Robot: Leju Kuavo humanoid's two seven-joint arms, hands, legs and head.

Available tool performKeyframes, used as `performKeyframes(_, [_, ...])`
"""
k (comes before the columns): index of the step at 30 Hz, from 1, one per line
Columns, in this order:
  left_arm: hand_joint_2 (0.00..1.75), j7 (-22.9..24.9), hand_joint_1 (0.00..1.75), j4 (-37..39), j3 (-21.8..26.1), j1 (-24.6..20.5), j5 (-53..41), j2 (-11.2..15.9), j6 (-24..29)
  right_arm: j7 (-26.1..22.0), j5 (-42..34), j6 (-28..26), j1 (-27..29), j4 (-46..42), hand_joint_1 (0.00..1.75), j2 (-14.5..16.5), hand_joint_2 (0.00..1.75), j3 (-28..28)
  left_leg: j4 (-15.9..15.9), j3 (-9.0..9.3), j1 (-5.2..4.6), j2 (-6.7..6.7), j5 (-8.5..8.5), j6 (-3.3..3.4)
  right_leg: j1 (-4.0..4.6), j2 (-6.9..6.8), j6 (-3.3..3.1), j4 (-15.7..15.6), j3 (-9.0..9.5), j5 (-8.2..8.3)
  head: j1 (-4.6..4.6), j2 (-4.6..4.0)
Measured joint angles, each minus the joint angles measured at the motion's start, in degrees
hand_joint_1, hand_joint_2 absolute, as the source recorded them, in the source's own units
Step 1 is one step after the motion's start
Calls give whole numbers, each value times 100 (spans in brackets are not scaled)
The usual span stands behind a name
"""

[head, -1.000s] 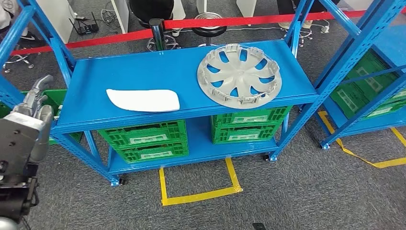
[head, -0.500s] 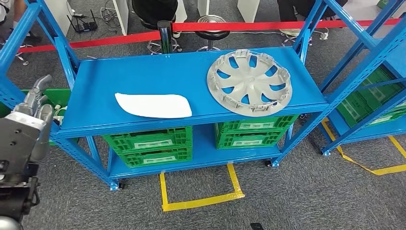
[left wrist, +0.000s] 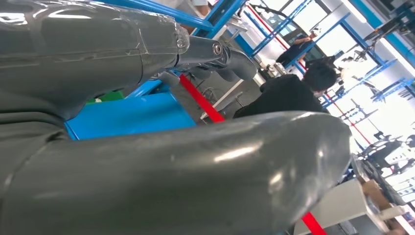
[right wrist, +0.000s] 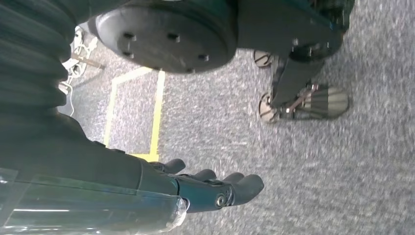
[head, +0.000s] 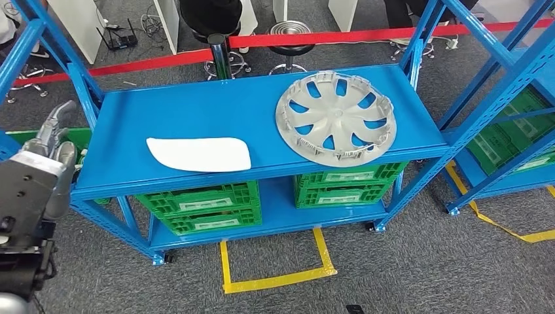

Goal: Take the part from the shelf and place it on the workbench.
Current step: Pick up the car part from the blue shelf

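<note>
A silver wheel cover (head: 335, 118) lies flat on the right part of the blue shelf's (head: 196, 118) top level, with a flat white panel (head: 199, 154) to its left, well apart from it. Green crates (head: 203, 199) sit on the level below. The left robot hand (head: 55, 140) is raised beside the shelf's left end, fingers extended and holding nothing. The right robot hand (right wrist: 210, 186) hangs over the grey carpet, fingers straight and empty.

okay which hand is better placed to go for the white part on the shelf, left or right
Likely left. The left hand is raised beside the shelf end nearest the white part; the right hand hangs over the floor, holding nothing.
</note>
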Motion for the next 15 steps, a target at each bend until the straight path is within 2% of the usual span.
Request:
performKeyframes(1, [0, 0, 0, 3, -1, 5, 0, 1, 0, 0, 2, -1, 3, 0, 0, 6, 175, 0, 158, -141, 8, 3, 31, -35, -7, 1, 2, 13, 21, -27, -29, 0])
performKeyframes(2, [0, -1, 0, 5, -2, 7, 0, 1, -1, 0, 10, -5, 6, 0, 0, 9, 175, 1, 119, -183, 24, 10, 177, -82, -22, 5, 11, 35, 45, -61, -54, 0])
performKeyframes(4, [0, -17, 0, 4, -2, 8, -4, 1, -1, -6, 35, -30, 6, 0, 0, 8, 175, 1, -438, 4, 85, 47, 651, -224, -69, 21, 60, 118, 88, -159, -94, 0])
performKeyframes(5, [0, -31, 0, 5, -3, 11, -8, -1, -2, -13, 46, -52, 2, 0, 0, -4, 175, 2, -737, 137, 102, 67, 802, -295, -78, 36, 95, 179, 91, -214, -143, 0])
performKeyframes(6, [0, -44, 0, 3, -3, 14, -13, -1, -3, -21, 50, -69, -2, -1, 0, -14, 175, 2, -938, 232, 107, 85, 859, -256, -74, 50, 129, 229, 81, -256, -183, 0])
performKeyframes(7, [0, -55, 0, 1, -3, 24, -17, -2, -3, -30, 50, -82, -3, -1, 0, -24, 175, 3, -1025, 276, 101, 94, 837, -193, -61, 59, 152, 264, 70, -288, -202, 0])
performKeyframes(8, [0, -60, 0, -2, -4, 33, -21, -3, -3, -34, 50, -88, -1, -1, 0, -31, 175, 3, -1045, 289, 86, 92, 799, -107, -46, 63, 166, 274, 67, -301, -204, 0])
performKeyframes(9, [0, -63, 0, -5, -3, 38, -24, -2, -3, -38, 50, -89, 5, -1, 0, -28, 175, 4, -1046, 288, 82, 86, 784, -13, -41, 59, 170, 261, 75, -304, -170, 0])
performKeyframes(11, [0, -70, 0, -6, -4, 42, -27, -5, -4, -39, 49, -87, 11, 0, 0, -27, 175, 5, -1050, 289, 77, 59, 776, -9, -43, 44, 173, 226, 102, -306, -123, 0])
performKeyframes(15, [175, -106, 0, -4, -11, 34, -55, -21, -70, -39, 28, -46, 6, 0, 0, -27, 175, 8, -1049, 289, 64, 20, 757, 21, -55, 25, 194, 176, 126, -309, -76, 0])
